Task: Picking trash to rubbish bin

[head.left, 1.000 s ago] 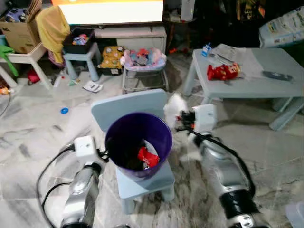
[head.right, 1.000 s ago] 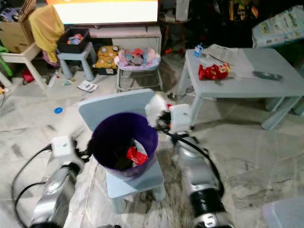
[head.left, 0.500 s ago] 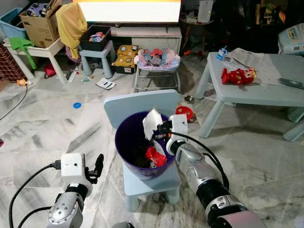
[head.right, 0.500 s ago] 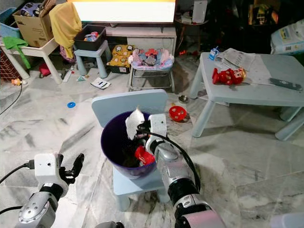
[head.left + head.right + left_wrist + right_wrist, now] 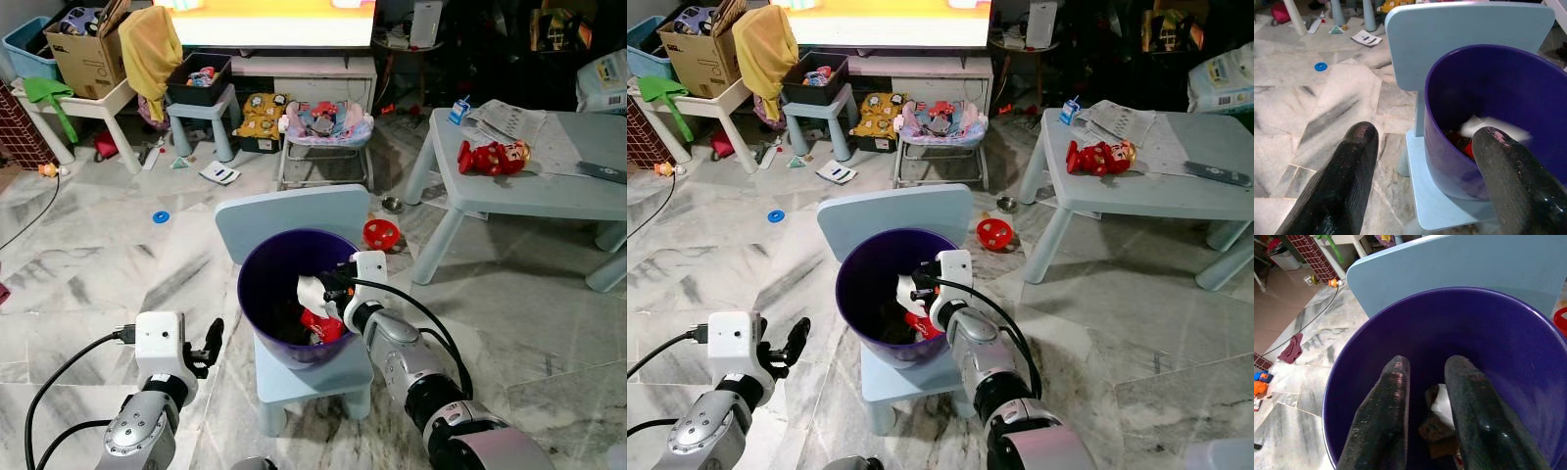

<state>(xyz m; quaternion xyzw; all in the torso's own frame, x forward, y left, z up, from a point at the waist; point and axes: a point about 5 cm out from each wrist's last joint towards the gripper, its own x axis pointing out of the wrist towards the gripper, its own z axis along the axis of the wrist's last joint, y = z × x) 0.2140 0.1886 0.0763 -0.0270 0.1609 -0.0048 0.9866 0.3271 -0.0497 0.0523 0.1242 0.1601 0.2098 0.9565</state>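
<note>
The drop step looks just done: the right tool (image 5: pixel 333 292) reaches over the rim of the round purple plastic bin (image 5: pixel 257 284), fingers parted and holding nothing. Crumpled white paper (image 5: pixel 310 292) lies inside beside a glossy red wrapper (image 5: pixel 318 324). Next, lift that arm clear. The left tool (image 5: pixel 208 345) hangs released beside the chair (image 5: pixel 294 209).

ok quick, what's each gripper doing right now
Left gripper: open, empty, beside the bin.
Right gripper: open over the bin, holding nothing; white paper is inside.
</note>
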